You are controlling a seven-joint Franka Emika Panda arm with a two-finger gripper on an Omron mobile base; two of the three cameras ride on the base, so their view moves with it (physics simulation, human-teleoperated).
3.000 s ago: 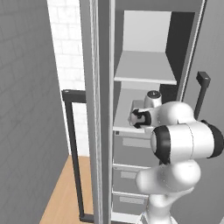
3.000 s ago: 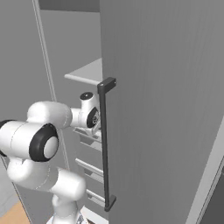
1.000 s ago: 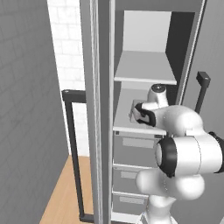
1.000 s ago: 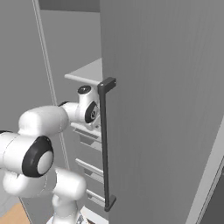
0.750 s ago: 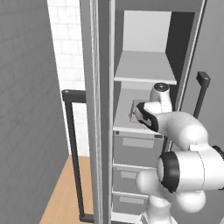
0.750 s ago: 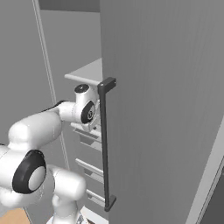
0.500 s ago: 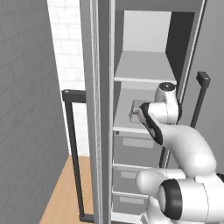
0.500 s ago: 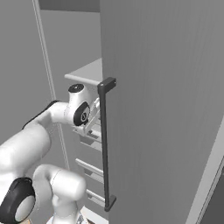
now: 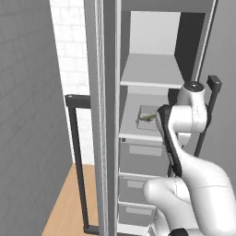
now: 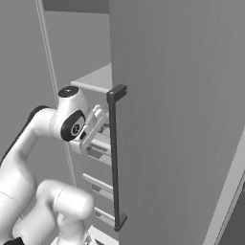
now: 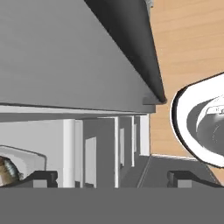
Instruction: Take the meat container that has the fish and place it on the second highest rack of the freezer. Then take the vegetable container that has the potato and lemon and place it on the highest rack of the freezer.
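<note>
Grey walls and a strip of wooden floor (image 9: 64, 203) frame the freezer (image 9: 152, 69), which stands open in the middle of the left base view, its door edge running down the centre left with a long black handle (image 9: 76, 156) beside it. Inside, the highest rack (image 9: 150, 71) sits in the upper centre, and the second shelf (image 9: 138, 131) just below it carries a pale tray (image 9: 148, 116) with the fish (image 9: 147, 118) lying on it. Drawers (image 9: 140, 159) stack beneath.

From the lower right of that view the white arm bends upward, its elbow low and its forearm rising steeply to a wrist at centre right, just beside the tray. In the right base view the gripper (image 10: 99, 119) shows at centre left, angled toward the shelf, next to the other door's black bar (image 10: 115, 158). Its jaws stand wide apart with nothing between them; in the hand view the two dark fingertips (image 11: 41, 177) sit far apart at the bottom, with the tray's corner and fish (image 11: 8, 169) at the lower left.

Compared with a second ago, the elbow has dropped and swung lower while the wrist has risen and pulled back from the tray, which stays on the second shelf.
</note>
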